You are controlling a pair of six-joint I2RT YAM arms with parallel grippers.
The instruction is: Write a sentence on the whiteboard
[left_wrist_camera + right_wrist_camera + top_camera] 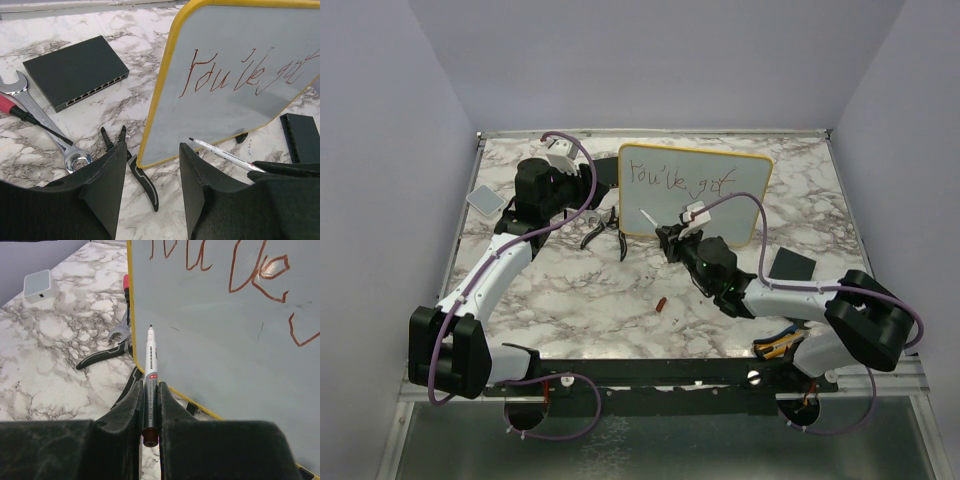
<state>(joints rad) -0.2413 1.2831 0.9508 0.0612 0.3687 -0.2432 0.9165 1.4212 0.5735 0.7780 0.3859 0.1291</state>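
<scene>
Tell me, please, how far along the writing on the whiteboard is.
Done: "You've got" of the sentence runs along the top of the whiteboard. In hand: the right gripper has its fingers shut on the marker, tip aimed at the blank lower area. Left: any remaining words; the left gripper stands open at the board's left edge.

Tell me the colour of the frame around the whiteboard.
Yellow. The frame of the whiteboard shows best in the left wrist view.

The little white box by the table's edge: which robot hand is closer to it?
Left. The left gripper sits between the white box and the whiteboard; the right gripper is farther, facing the whiteboard.
</scene>
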